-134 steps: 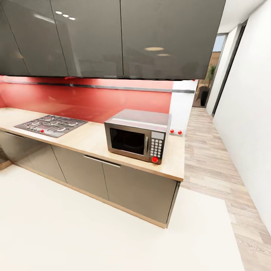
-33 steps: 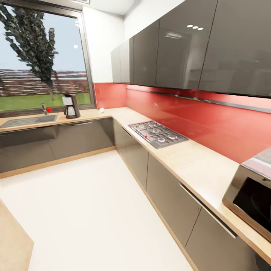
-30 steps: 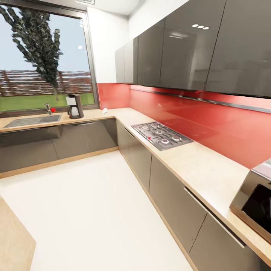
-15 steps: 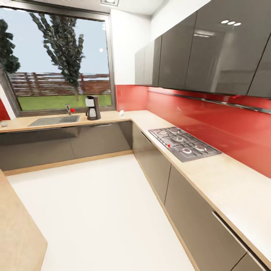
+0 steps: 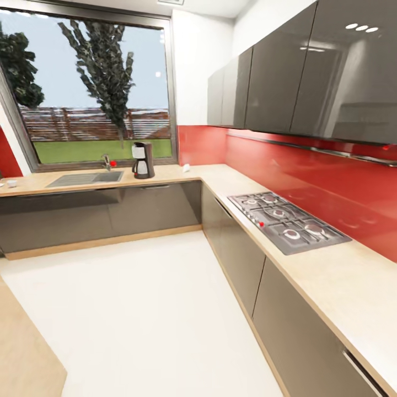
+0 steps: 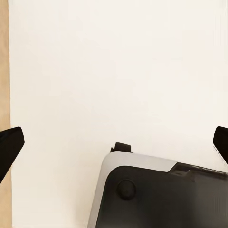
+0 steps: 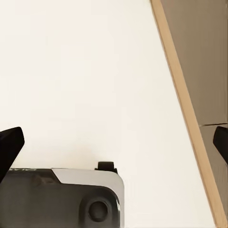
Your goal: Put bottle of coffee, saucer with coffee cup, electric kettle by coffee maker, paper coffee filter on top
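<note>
My left gripper and right gripper hang over pale floor, jaws spread wide, holding nothing. Beneath them shows my own grey base. The risk, as I judge it: rolling forward, my base could clip the dark cabinet fronts lining the right side, since the wooden plinth runs close beside my right arm. The white floor is open ahead. The pale wood countertop carries a gas hob under a red backsplash. Farther off, beneath the window, the coffee maker stands upright beside the sink. A small white object sits in the corner; I cannot identify it
</note>
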### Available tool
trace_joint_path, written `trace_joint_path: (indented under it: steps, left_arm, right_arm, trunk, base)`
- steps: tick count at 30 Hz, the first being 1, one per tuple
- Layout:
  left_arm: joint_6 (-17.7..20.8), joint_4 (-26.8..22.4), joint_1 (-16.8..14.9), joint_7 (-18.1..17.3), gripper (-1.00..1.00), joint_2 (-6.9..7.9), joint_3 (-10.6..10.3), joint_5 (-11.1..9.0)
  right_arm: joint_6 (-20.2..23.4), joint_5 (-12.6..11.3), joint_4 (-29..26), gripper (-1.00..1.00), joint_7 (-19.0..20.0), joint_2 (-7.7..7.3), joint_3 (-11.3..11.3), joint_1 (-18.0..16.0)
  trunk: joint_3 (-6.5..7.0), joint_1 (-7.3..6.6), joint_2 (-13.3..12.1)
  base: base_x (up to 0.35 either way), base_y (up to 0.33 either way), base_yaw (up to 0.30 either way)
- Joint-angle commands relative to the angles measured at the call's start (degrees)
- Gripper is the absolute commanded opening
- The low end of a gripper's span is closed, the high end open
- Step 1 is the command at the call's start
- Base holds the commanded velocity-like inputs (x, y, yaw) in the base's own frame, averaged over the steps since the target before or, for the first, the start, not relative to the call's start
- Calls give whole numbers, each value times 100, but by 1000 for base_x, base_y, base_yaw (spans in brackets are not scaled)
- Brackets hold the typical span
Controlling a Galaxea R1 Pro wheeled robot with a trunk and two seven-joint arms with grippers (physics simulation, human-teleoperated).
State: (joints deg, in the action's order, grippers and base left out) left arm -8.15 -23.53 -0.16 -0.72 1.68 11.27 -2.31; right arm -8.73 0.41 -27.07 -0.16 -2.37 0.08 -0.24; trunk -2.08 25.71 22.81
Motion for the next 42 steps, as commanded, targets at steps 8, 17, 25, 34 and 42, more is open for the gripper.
trace_joint_path:
  steps: [8, 17, 25, 34, 42]
  left_arm:
    - [-11, -2, -2, -8, 100, 6, 13, -24]
    - [-11, -2, -2, -8, 100, 8, 13, -24]
    - [-11, -2, -2, -8, 100, 8, 16, -24]
    - [-11, -2, -8, -1, 100, 5, 16, -24]
    - [-11, -2, -10, -6, 100, -1, 16, -25]
  right_arm:
    - [-22, 3, 0, 100, -2, 1, 1, -2]
    - [-23, 2, 0, 100, -6, -1, 1, -2]
    - [-15, 11, 188, 100, 3, -14, 1, -2]
    - [-15, 29, 254, 100, 7, -45, 1, -2]
    - [-15, 20, 247, 100, -1, -39, -8, -2]
  trunk:
    - [-11, 7, 11]
    - [-11, 7, 11]
    - [-11, 7, 11]
    - [-11, 7, 11]
    - [-11, 7, 11]
  base:
    - [338, 0, 78]
    - [338, 0, 232]
    - [338, 19, 20]
    - [319, 159, 0]
    - [283, 233, 0]
